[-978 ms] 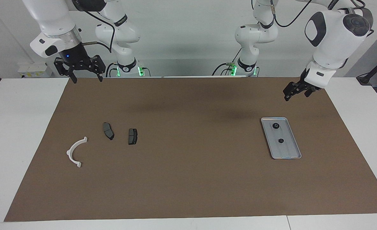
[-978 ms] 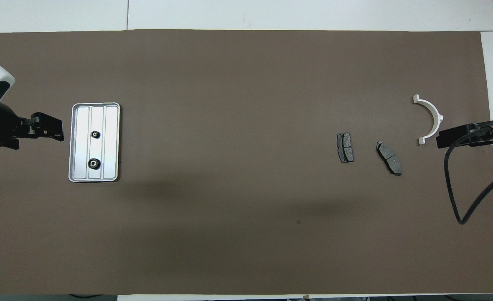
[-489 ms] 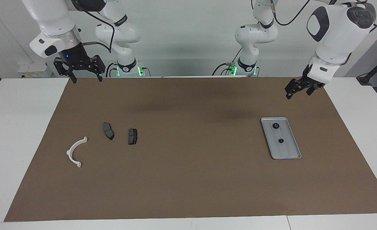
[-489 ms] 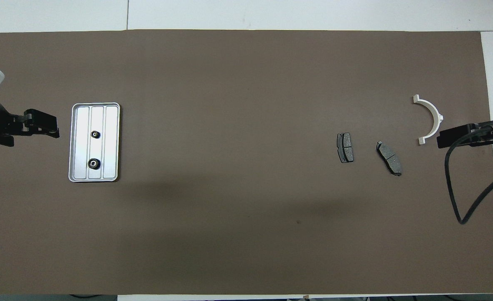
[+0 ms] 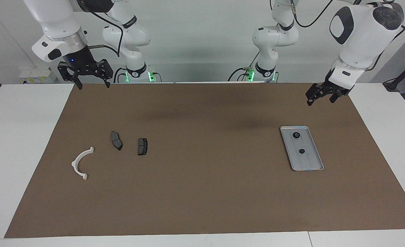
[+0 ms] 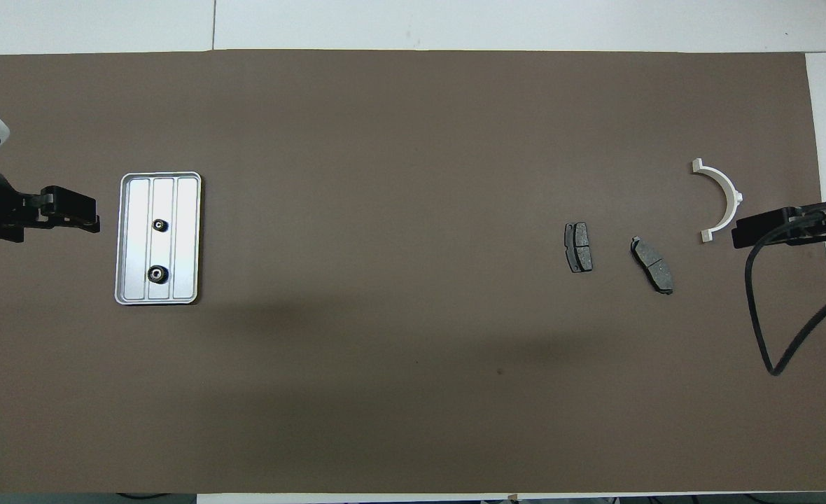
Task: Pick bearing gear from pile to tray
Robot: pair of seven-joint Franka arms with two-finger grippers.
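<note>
The silver tray [image 5: 309,161] [image 6: 185,238] lies on the brown mat toward the left arm's end. Two small black bearing gears [image 5: 296,135] [image 6: 160,225] rest in it, one nearer the robots [image 6: 155,274]. The pile toward the right arm's end shows a white half-ring bracket [image 5: 75,160] [image 6: 732,193] and two dark plates [image 5: 116,140] [image 5: 142,146]. My left gripper [image 5: 321,99] [image 6: 95,214] hangs open and empty in the air beside the tray. My right gripper [image 5: 94,85] [image 6: 736,234] waits open and empty, raised over the mat's edge by the bracket.
The brown mat [image 5: 202,192] covers most of the white table. A black cable [image 6: 770,336] loops from the right arm over the mat's end. The two plates [image 6: 578,247] [image 6: 652,264] lie side by side, a little apart.
My left gripper has risen a little. The right arm and all parts have stayed put.
</note>
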